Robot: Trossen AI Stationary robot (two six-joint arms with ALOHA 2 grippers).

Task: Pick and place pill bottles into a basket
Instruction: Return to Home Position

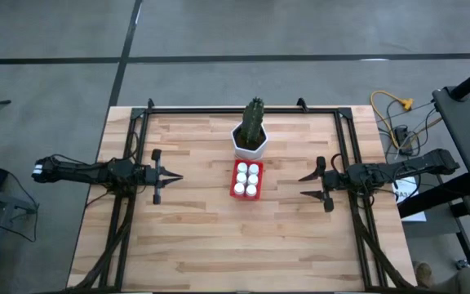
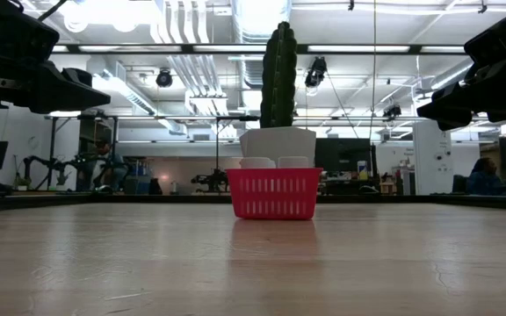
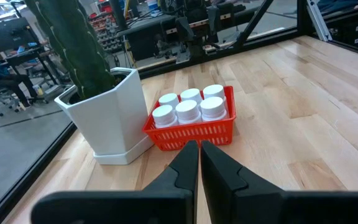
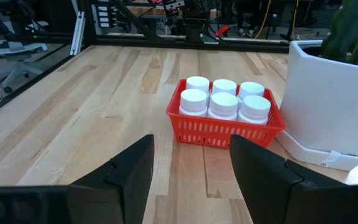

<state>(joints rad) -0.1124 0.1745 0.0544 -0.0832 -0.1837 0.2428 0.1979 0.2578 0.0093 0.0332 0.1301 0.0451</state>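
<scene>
Pill bottles (image 4: pixel 224 102): all six stood upright, packed in the basket (image 4: pixel 219 132).
Handling: probably light, rigid and smooth; best pinched across the cap or body.
Left gripper (image 1: pixel 176 176): fingers pressed together, empty, well apart from the basket.
Right gripper (image 1: pixel 302 186): fingers spread, empty.

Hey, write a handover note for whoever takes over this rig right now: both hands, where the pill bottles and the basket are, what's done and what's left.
Left hand: shut, empty, raised over the left side of the table, away from the basket.
Right hand: open, empty, raised over the right side, pointing toward the basket.
Things: six pill bottles stand upright in the red basket at mid-table, right beside the white cactus pot.
Done: every bottle in view is in the basket, and none is loose on the table.
Left: probably only parking the arms.
</scene>
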